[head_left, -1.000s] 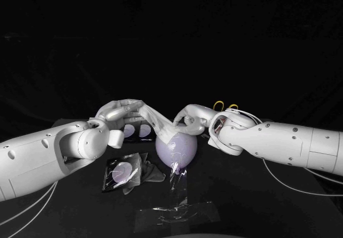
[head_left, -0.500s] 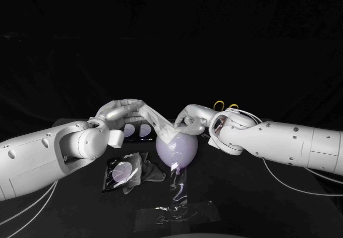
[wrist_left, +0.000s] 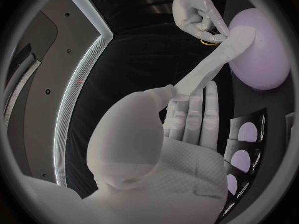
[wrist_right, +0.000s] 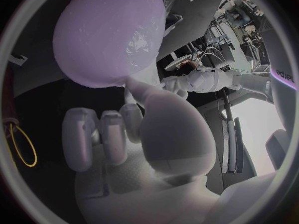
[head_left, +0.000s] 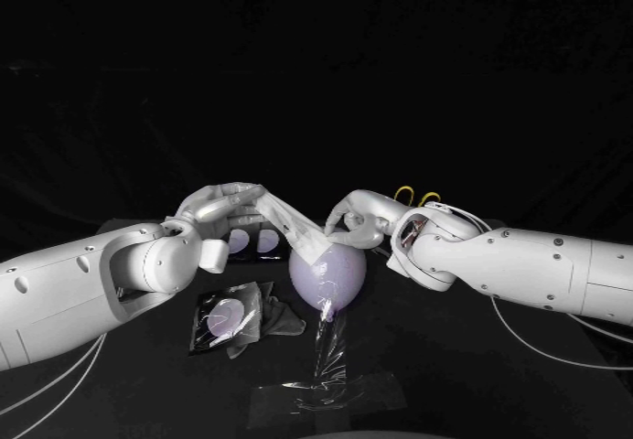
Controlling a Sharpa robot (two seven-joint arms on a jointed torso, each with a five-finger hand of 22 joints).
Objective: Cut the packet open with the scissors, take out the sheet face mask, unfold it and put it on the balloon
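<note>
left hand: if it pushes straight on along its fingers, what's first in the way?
Likely the robot's right hand, pinching the far end of the pale stretched sheet face mask the left hand grips; the lilac round balloon sits just aside. Depth unclear.

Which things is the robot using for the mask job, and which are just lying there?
For the job: sheet mask, held by left hand and right hand; balloon; scissors; packet.
Just lying about: black item with pale ovals, beside the left arm.
</note>
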